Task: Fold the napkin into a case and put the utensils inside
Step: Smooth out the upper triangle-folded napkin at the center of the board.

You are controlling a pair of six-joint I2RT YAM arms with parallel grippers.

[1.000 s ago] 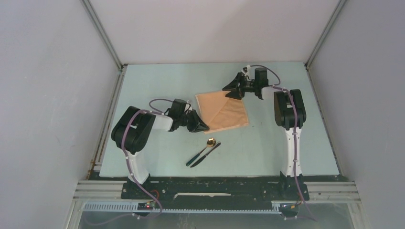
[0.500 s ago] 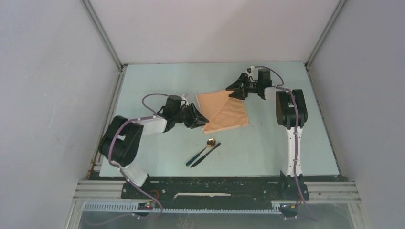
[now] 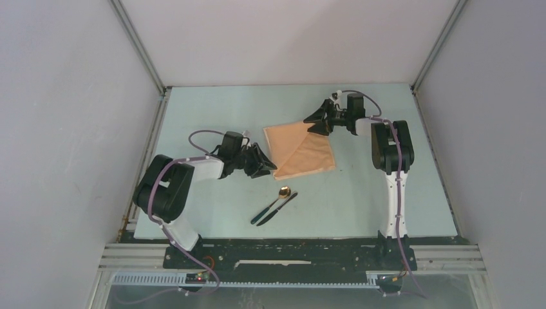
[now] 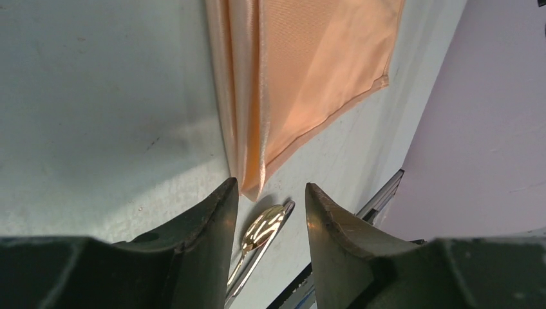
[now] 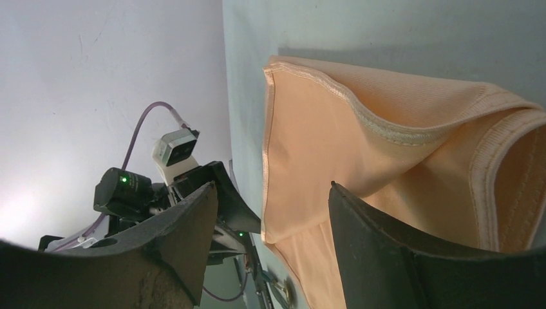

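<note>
Left gripper (image 4: 270, 192), slightly retreated, and right gripper (image 5: 270, 193) gaped empty at the thin peach-tan cloth napkin (image 3: 301, 149), whose corner layers likely needed pinching together.

Pale grey walls (image 3: 290, 38) enclose a light blue-green table (image 3: 212, 109) (aluminium rails (image 3: 138, 45) at the corners).

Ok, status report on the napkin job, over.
Left pincer open at the napkin near corner. Right pincer open at its far corner. Napkin partly folded, lying flat. Spoon and knife outside the cloth, nothing blocking.
</note>
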